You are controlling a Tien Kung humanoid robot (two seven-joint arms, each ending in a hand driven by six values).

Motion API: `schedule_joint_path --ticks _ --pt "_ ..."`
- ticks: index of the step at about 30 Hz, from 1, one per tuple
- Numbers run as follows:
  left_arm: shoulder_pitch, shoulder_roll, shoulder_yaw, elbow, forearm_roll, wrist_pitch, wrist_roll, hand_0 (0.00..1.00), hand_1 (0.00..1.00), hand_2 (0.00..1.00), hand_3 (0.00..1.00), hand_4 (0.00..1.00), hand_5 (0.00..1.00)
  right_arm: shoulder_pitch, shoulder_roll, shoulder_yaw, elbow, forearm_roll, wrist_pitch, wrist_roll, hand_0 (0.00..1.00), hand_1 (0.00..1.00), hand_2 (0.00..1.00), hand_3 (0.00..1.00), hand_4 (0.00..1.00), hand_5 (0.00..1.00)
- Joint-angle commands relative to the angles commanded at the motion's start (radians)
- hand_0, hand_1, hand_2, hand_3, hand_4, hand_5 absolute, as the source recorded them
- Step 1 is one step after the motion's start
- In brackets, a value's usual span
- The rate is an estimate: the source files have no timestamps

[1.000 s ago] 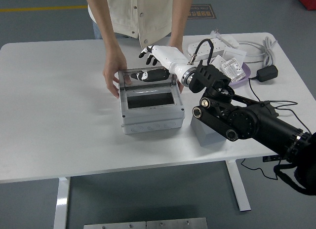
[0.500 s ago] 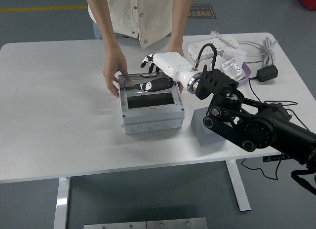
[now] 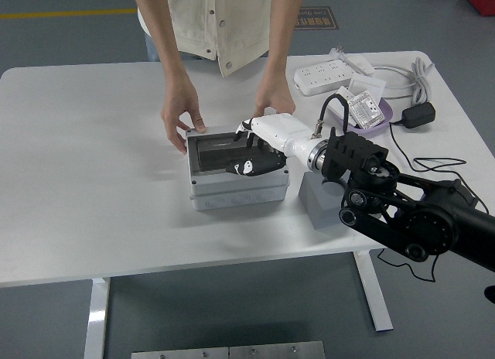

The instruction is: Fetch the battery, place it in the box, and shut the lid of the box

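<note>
A grey box (image 3: 232, 190) stands mid-table with its dark see-through lid (image 3: 219, 148) lowered almost flat over the opening. My right hand (image 3: 250, 162), white with black fingers, lies on top of the lid near its front right, fingers half bent and gripping nothing. A person at the far side steadies the box: one hand (image 3: 181, 113) rests at its back left corner, the other hand (image 3: 272, 101) at its back right. No battery shows; the lid and my hand cover the inside of the box. My left arm is out of the picture.
A grey block (image 3: 323, 206) stands just right of the box, under my forearm. Further back right are a white power strip (image 3: 329, 73), a purple tray (image 3: 379, 114) with packets, a black adapter (image 3: 418, 114) and cables.
My right hand has swung forward and down with the lid, from upright at the box's back to almost flat. The person's hands stayed at the box's back corners.
</note>
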Motion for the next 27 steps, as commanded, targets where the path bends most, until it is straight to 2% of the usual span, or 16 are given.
schedule_joint_path --ticks 4,9,13,17,22,27 --pt "0.000 0.001 0.013 0.000 -0.015 0.002 -0.004 0.637 0.746 0.611 0.554 0.709 0.216 -0.013 -0.015 0.016 0.017 0.008 -0.002 0.004 0.659 0.517 0.583 0.723 0.891 0.680" --pt "0.002 0.000 0.007 0.000 -0.010 0.002 -0.003 0.637 0.746 0.611 0.554 0.709 0.216 -0.034 -0.044 0.104 0.058 -0.006 0.008 0.001 0.659 0.517 0.583 0.723 0.891 0.680" --pt "0.004 -0.002 -0.014 0.000 0.008 0.000 0.001 0.638 0.747 0.611 0.554 0.708 0.215 -0.060 -0.066 0.183 0.086 -0.011 0.021 0.002 0.658 0.522 0.583 0.721 0.895 0.690" --pt "0.010 -0.006 -0.052 0.000 0.043 -0.002 0.009 0.637 0.746 0.611 0.553 0.709 0.216 -0.091 -0.082 0.256 0.100 -0.008 0.005 0.026 0.657 0.524 0.586 0.720 0.895 0.705" --pt "0.019 -0.009 -0.090 0.000 0.080 -0.005 0.015 0.637 0.747 0.611 0.553 0.709 0.216 -0.174 -0.093 0.360 0.099 0.070 -0.012 0.131 0.658 0.520 0.582 0.712 0.896 0.710" --pt "0.024 -0.014 -0.100 0.000 0.092 -0.005 0.015 0.637 0.747 0.611 0.553 0.709 0.216 -0.292 -0.094 0.477 0.096 0.177 -0.120 0.276 0.658 0.520 0.582 0.712 0.896 0.710"
